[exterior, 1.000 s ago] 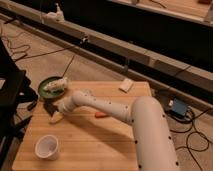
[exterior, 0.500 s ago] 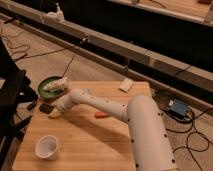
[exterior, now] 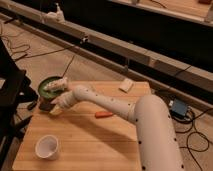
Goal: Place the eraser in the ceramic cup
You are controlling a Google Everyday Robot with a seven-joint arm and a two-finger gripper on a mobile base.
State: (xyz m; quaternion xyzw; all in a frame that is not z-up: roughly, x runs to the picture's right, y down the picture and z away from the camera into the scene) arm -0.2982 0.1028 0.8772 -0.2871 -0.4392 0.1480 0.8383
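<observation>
Arm comes in from lower right as 1 long white reach across the table to its left edge. Gripper sits low at that edge, just in front of the green dish and near the far-left corner. Eraser shows as a dark block right at the gripper's tip, on the side toward the table edge. We cannot tell whether the gripper is clamped on it or only against it, nor whether the block rests on the wood or is lifted clear. Cup stands upright near the front-left corner, mouth up, well apart from gripper and eraser. The dish sits at the far-left corner with something pale lying on it; we cannot tell what. Orange stick lies flat mid-table, just beside the near side of the forearm. White block lies at the far edge, right of centre, apart from everything else. Off the table, 1 blue box sits on the floor to the right with cables around it.
</observation>
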